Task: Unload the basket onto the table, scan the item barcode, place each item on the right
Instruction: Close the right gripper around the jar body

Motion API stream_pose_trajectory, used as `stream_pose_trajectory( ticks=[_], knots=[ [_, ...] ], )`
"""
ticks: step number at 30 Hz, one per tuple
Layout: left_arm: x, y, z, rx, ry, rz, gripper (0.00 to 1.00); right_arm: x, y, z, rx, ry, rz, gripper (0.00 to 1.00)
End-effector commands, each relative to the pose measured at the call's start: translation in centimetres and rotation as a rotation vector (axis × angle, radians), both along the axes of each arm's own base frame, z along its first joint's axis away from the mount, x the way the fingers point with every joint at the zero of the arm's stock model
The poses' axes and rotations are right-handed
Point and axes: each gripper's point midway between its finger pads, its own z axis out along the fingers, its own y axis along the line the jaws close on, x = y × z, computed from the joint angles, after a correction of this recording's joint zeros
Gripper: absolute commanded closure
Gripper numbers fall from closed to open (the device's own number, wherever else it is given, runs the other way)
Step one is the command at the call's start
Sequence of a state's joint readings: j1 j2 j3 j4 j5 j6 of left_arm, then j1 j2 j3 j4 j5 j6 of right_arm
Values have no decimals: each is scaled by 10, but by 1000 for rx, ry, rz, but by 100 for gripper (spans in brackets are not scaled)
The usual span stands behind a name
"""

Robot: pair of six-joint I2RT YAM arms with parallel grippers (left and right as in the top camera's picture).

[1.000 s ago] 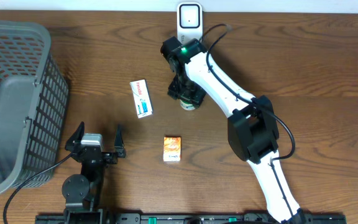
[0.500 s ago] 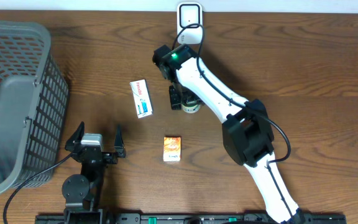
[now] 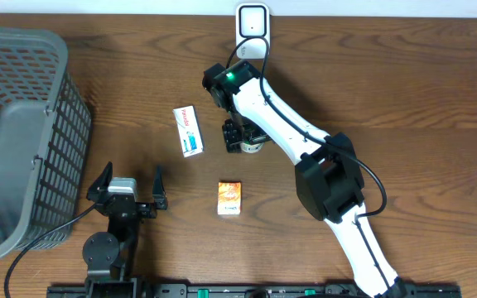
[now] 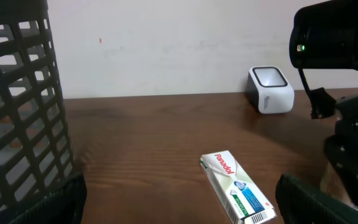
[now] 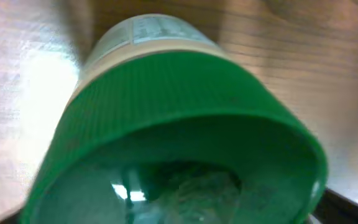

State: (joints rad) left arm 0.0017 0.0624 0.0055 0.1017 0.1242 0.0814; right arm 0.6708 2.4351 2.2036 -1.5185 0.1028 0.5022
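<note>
A small green-capped bottle [image 3: 253,147] lies just above the middle of the overhead frame, largely hidden beneath the right gripper [image 3: 240,135]. In the right wrist view its ribbed cap [image 5: 185,106] fills the frame, with a printed label beyond. Whether the jaws are closed on it or stand free cannot be told, but it is upright.

The bottle is judged light, rigid and smooth-walled, so it is likely to roll or slip. A hold across the ribbed cap or the upper body is favoured, with the label left uncovered.

The barcode scanner [image 3: 252,23] stands at top centre, near the bottle, with bare table [image 3: 404,83] between them. The Panadol box [image 3: 189,131] lies near on the left and an orange carton [image 3: 230,199] below, so low sweeps that way should be avoided. The grey basket [image 3: 65,108] and the left gripper [image 3: 127,184], spread wide and empty, are side by side at left.
</note>
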Motion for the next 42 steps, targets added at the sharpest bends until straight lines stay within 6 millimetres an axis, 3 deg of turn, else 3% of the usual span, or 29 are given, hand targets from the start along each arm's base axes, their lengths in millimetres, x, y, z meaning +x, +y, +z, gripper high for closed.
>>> stream_pose_trajectory(
  ticks=[1, 7, 12, 13, 14, 25, 33, 42],
  knots=[
    [0, 1, 2, -5, -8, 8, 4, 2, 12, 45, 106, -73, -24, 1],
    [0, 1, 2, -5, -8, 7, 4, 1, 8, 84, 197, -120, -404, 1],
    [0, 1, 2, -5, -8, 8, 4, 14, -3, 85, 190, -166, -506, 11],
    [0, 1, 2, -5, -8, 8, 4, 15, -4, 84, 188, -164, -511, 11],
    [0, 1, 2, -5, -8, 8, 4, 15, -5, 84, 187, -162, -512, 4],
    [0, 1, 2, -5, -7, 8, 4, 30, 3, 57, 184, -178, -502, 1],
    [0, 1, 2, -5, -8, 8, 4, 28, 3, 14, 121, -108, -506, 1],
    [0, 1, 2, -5, -8, 8, 4, 33, 5, -10, 108, -90, -488, 1]
  ],
)
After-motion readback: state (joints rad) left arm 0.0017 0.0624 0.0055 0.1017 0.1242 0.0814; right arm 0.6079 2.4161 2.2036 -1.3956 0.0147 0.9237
